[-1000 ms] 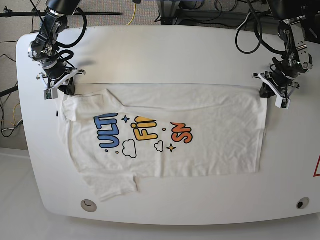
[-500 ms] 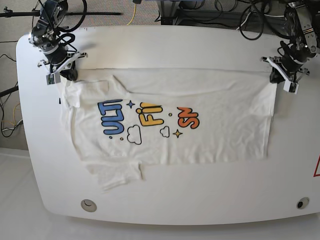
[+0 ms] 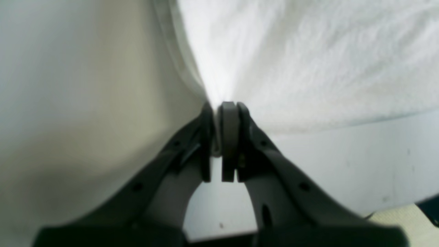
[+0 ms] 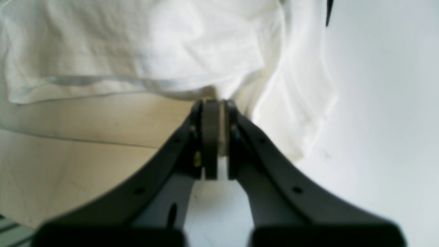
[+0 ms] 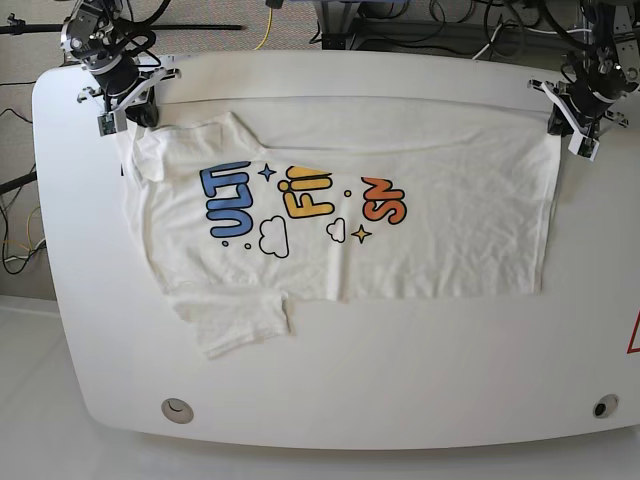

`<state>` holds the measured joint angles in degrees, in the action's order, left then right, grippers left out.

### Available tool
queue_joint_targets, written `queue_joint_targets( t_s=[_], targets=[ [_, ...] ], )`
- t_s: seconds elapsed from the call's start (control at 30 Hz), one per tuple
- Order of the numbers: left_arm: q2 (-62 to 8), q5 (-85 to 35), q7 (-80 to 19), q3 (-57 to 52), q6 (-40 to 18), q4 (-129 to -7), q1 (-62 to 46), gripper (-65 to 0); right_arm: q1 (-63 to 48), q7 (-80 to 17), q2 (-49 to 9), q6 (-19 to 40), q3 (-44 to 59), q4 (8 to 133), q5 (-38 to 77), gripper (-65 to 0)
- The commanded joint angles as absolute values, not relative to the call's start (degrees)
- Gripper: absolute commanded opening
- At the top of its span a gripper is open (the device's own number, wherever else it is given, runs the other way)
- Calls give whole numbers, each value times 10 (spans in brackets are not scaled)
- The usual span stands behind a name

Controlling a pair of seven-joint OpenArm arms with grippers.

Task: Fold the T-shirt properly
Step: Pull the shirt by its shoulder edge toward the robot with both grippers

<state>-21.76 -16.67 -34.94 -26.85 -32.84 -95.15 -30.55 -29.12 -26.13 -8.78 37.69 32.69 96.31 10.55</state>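
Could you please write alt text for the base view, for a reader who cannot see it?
A white T-shirt with a colourful print lies on a white table, its far edge pinched at both corners. The right gripper holds the sleeve-end corner, the left gripper the other.

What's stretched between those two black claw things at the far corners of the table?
The T-shirt: its far edge runs taut from the right tool to the left tool, each pinching a corner. The base view shows it.
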Motion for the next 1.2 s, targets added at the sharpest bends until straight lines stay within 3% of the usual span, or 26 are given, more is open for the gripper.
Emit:
queue_joint_targets(
  t_s=[0.0,1.17],
  targets=[
    [-225,-170,-345,-272,-325,-975,-318,-650,-317,-274,-87,376,334,982,93,-634],
    [-206,-174,-333,-330,-322,-1020,-365,-630,-321,-298,-85,380,356,1038,119,-650]
  ],
)
